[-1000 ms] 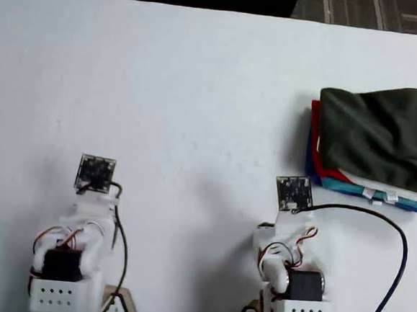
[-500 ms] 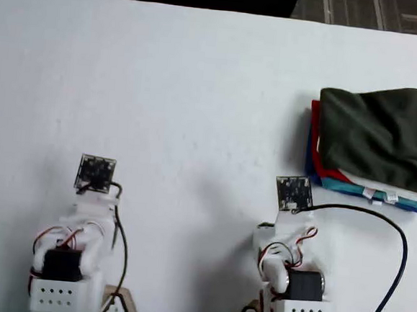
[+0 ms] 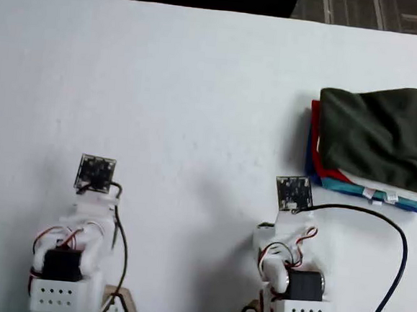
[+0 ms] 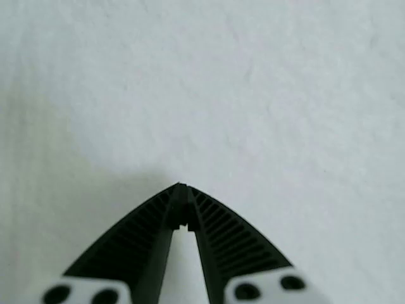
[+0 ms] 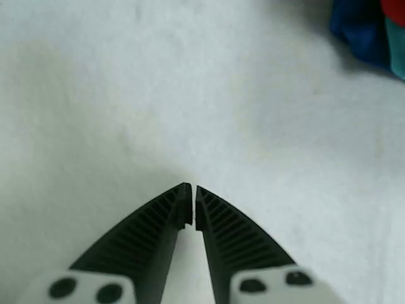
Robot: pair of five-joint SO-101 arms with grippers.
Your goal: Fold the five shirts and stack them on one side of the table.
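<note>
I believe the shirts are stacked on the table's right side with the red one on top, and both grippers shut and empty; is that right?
No: the high view shows the dark green shirt on top, with the red shirt beneath. The left gripper and right gripper are shut and empty.

The shirt stack (image 3: pixel 373 151) at the right edge of the tabletop (image 3: pixel 199 90) is cut off by the high view's border. Its dark green top shirt (image 3: pixel 383 134) covers the layers beneath; only red, blue, white and teal margins (image 3: pixel 350 188) are exposed. Layer count: indeterminate.
</note>
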